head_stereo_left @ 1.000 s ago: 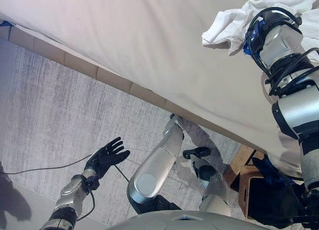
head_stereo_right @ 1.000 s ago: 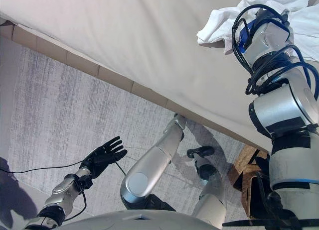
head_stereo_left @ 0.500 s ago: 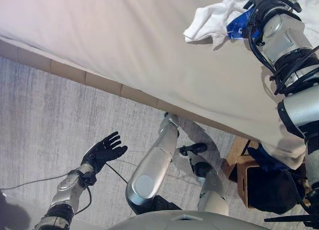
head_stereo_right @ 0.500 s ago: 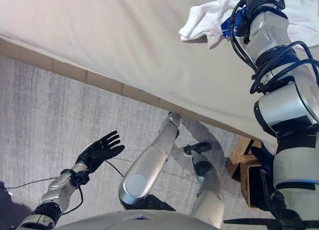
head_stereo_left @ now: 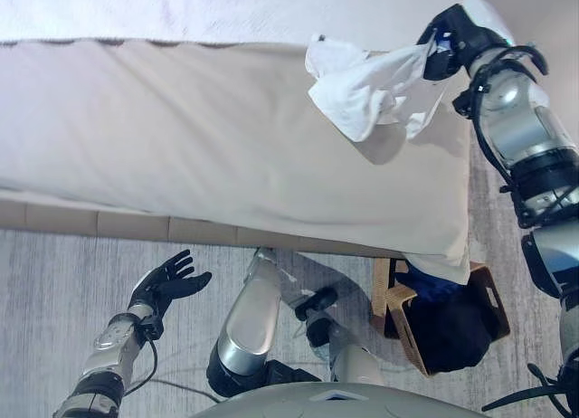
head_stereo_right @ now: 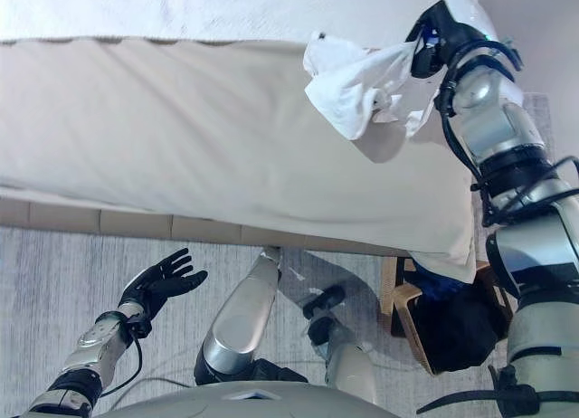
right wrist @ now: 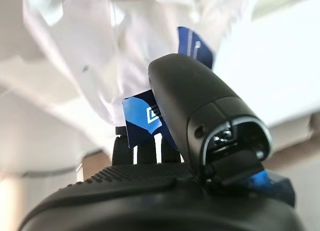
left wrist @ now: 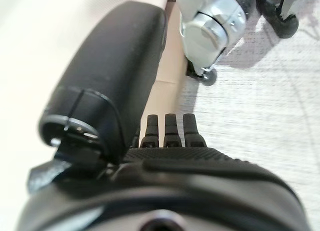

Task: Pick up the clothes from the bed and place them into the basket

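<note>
A white garment (head_stereo_left: 366, 92) hangs bunched from my right hand (head_stereo_left: 436, 49), which is shut on its upper edge above the right end of the bed (head_stereo_left: 181, 137). The cloth casts a shadow on the beige cover beneath it. In the right wrist view the white garment (right wrist: 85, 66) and a blue tag (right wrist: 150, 118) show just past the curled fingers. The wicker basket (head_stereo_left: 481, 282) stands on the floor at the bed's right corner, holding dark and blue clothes. My left hand (head_stereo_left: 166, 282) hovers open over the grey carpet, low on the left, holding nothing.
The bed's beige cover hangs over a tan base (head_stereo_left: 118, 223) along the floor. A white quilt (head_stereo_left: 181, 11) covers the far part of the bed. Grey carpet (head_stereo_left: 54, 273) lies between the bed and me.
The camera has swung, so the whole scene has shifted. My right hand has raised the white garment off the cover; it now hangs from the hand. The left hand stays open.
</note>
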Motion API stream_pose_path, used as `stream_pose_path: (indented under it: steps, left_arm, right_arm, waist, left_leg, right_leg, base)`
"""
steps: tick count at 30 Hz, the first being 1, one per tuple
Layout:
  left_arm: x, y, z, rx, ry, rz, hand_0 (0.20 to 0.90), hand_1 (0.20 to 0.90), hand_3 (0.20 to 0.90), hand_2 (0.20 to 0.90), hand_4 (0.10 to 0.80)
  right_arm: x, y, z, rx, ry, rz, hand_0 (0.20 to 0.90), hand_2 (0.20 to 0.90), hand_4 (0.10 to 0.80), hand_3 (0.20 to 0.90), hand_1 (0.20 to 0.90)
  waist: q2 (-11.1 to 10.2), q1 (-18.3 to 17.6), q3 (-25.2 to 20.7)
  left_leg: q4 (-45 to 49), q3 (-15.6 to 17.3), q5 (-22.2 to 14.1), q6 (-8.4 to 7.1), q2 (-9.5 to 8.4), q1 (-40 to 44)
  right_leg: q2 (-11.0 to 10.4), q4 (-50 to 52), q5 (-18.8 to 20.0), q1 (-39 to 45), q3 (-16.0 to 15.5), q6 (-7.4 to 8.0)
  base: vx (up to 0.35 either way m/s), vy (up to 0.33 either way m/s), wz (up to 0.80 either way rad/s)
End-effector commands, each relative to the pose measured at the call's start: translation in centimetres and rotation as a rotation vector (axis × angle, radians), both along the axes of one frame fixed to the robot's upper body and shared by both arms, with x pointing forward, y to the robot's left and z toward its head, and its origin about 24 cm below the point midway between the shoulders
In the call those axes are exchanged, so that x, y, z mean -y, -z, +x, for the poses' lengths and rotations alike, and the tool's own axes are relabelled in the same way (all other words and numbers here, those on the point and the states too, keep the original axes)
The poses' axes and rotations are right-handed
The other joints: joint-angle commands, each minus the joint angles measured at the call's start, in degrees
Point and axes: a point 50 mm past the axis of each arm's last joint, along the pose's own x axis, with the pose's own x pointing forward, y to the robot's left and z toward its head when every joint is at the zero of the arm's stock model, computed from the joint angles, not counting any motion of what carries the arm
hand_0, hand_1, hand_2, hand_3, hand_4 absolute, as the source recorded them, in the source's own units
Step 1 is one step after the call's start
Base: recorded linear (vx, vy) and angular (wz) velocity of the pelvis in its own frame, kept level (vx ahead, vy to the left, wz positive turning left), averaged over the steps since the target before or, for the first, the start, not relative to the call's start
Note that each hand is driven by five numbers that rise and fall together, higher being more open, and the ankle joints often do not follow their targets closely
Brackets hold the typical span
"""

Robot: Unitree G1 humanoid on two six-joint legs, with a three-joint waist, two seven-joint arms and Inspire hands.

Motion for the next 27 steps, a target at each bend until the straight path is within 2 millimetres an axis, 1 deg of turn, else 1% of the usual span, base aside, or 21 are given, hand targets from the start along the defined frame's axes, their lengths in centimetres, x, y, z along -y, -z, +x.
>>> stream_pose_path:
  steps: [1, 4, 6, 7, 10, 11, 12, 14, 18, 20, 21, 23, 27]
  left_arm:
    - [-0.2, 2.5, -4.6, -0.191, 0.020, 0.043, 0.900, 0.900, 0.900, 0.900, 0.800]
    - [0.2, 3.5, -5.9, -0.262, 0.030, 0.053, 0.900, 0.900, 0.900, 0.900, 0.800]
    - [0.1, 3.9, -6.5, -0.300, 0.038, 0.065, 0.900, 0.900, 0.900, 0.900, 0.800]
    - [-0.1, 4.3, -7.4, -0.342, 0.023, 0.072, 0.900, 0.900, 0.900, 0.900, 0.800]
    - [-0.3, 5.1, -9.1, -0.425, -0.011, 0.084, 0.900, 0.900, 0.900, 0.900, 0.800]
    - [-0.4, 5.4, -10.0, -0.463, -0.041, 0.083, 0.900, 0.900, 0.900, 0.900, 0.800]
    - [-0.5, 5.5, -10.3, -0.473, -0.052, 0.083, 0.900, 0.900, 0.900, 0.900, 0.800]
    - [-0.7, 5.7, -11.3, -0.505, -0.089, 0.080, 0.900, 0.900, 0.900, 0.900, 0.800]
    - [-1.1, 5.9, -12.3, -0.536, -0.122, 0.080, 0.900, 0.900, 0.900, 0.900, 0.800]
    - [-1.1, 6.0, -12.7, -0.550, -0.136, 0.073, 0.900, 0.900, 0.900, 0.900, 0.800]
    - [-1.0, 6.0, -12.7, -0.550, -0.137, 0.071, 0.900, 0.900, 0.900, 0.900, 0.800]
    - [-1.1, 5.9, -12.6, -0.543, -0.143, 0.063, 0.900, 0.900, 0.900, 0.900, 0.800]
    - [-0.7, 6.0, -12.1, -0.531, -0.132, 0.063, 0.900, 0.900, 0.900, 0.900, 0.800]
  right_arm:
    - [1.2, -2.8, -1.7, 0.142, 0.055, -0.101, 0.300, 0.300, 0.100, 0.200, 0.300]
    - [1.7, -2.5, -2.3, 0.152, 0.068, -0.101, 0.300, 0.300, 0.100, 0.200, 0.300]
    - [1.9, -2.5, -2.6, 0.172, 0.074, -0.073, 0.300, 0.300, 0.100, 0.200, 0.300]
    - [2.0, -2.5, -2.7, 0.191, 0.077, -0.059, 0.300, 0.300, 0.100, 0.200, 0.300]
    - [2.6, -2.4, -3.2, 0.245, 0.081, 0.007, 0.300, 0.300, 0.100, 0.200, 0.300]
    - [3.0, -3.0, -3.6, 0.286, 0.086, 0.039, 0.300, 0.300, 0.100, 0.200, 0.300]
    - [3.1, -3.2, -3.8, 0.300, 0.089, 0.049, 0.300, 0.300, 0.100, 0.200, 0.300]
    - [3.6, -4.5, -4.6, 0.401, 0.107, 0.101, 0.300, 0.300, 0.100, 0.200, 0.300]
    - [4.8, -6.5, -6.0, 0.531, 0.139, 0.166, 0.300, 0.300, 0.100, 0.200, 0.300]
    - [5.8, -7.4, -7.0, 0.582, 0.154, 0.195, 0.300, 0.300, 0.100, 0.200, 0.300]
    - [6.1, -7.5, -7.3, 0.591, 0.159, 0.199, 0.300, 0.300, 0.100, 0.200, 0.300]
    - [6.9, -7.6, -7.9, 0.605, 0.175, 0.214, 0.300, 0.300, 0.100, 0.200, 0.300]
    - [7.6, -7.1, -8.4, 0.615, 0.194, 0.241, 0.300, 0.300, 0.100, 0.200, 0.300]
  waist:
    - [0.08, 0.77, -9.37]
    - [-0.33, 1.09, -11.46]
    - [-0.66, 1.13, -12.37]
    - [-1.05, 0.83, -13.63]
    - [-1.63, -0.19, -16.18]
    - [-1.50, -0.96, -17.47]
    - [-1.44, -1.18, -17.80]
    - [-1.29, -2.12, -18.96]
    - [-1.65, -3.54, -20.55]
    - [-1.59, -4.89, -21.88]
    - [-1.24, -5.05, -22.02]
    - [-0.88, -6.52, -22.99]
    - [-0.13, -8.74, -24.07]
  left_leg:
    - [-5.73, 0.45, -1.84, 0.90, 0.23, 4.26]
    - [-6.40, -0.26, -1.04, 0.30, 0.07, 5.01]
    - [-6.73, -0.71, -1.00, 0.24, -0.04, 5.65]
    - [-7.55, -1.00, -1.09, 0.45, -0.30, 7.01]
    - [-9.47, -1.34, -1.18, 0.97, -1.11, 9.72]
    - [-9.75, -1.17, -1.36, 1.10, -1.25, 10.77]
    - [-9.85, -1.12, -1.45, 1.16, -1.27, 11.17]
    - [-10.21, -1.03, -2.08, 1.53, -1.51, 12.95]
    - [-12.02, -0.29, -2.38, 1.80, -1.58, 15.78]
    - [-12.51, 0.30, -2.61, 1.82, -1.65, 16.57]
    - [-12.15, 0.83, -1.58, 2.15, -1.72, 15.99]
    - [-12.43, 1.52, -2.00, 2.07, -1.49, 16.81]
    - [-12.98, 2.93, -2.43, 1.93, -1.00, 17.80]
  right_leg:
    - [1.97, 1.77, 0.11, 9.04, 1.16, -0.56]
    - [3.07, 0.13, -1.06, 12.23, 0.82, -1.41]
    - [3.34, -0.35, -1.32, 13.09, 0.72, -1.55]
    - [3.36, -0.66, -0.83, 13.71, 0.80, -1.31]
    - [2.97, -0.87, 0.87, 14.65, 1.11, -0.33]
    - [2.55, -0.46, 1.41, 14.85, 1.40, -0.01]
    - [2.44, -0.28, 1.50, 14.91, 1.52, 0.07]
    - [2.01, 0.30, 2.00, 15.16, 2.29, 0.45]
    - [2.10, -0.43, 3.27, 15.39, 3.43, 1.47]
    - [2.37, -1.48, 3.95, 14.84, 4.22, 1.88]
    - [2.23, -1.79, 5.05, 14.26, 3.45, 1.61]
    - [2.51, -2.16, 5.26, 13.37, 4.45, 1.69]
    - [3.23, -3.00, 5.06, 12.53, 6.04, 1.65]
  base:
    - [0.079, -0.021, 0.07]
    - [0.094, -0.031, 0.11]
    - [0.047, -0.033, 0.20]
    - [0.033, -0.025, 0.15]
    - [0.032, 0.006, 0.10]
    - [0.041, 0.040, 0.08]
    - [0.031, 0.043, 0.07]
    - [0.010, 0.015, 0.02]
    - [-0.005, -0.019, -0.01]
    - [-0.084, -0.018, -0.04]
    - [-0.130, -0.005, -0.10]
    - [-0.085, -0.047, -0.13]
    - [-0.042, -0.068, -0.20]
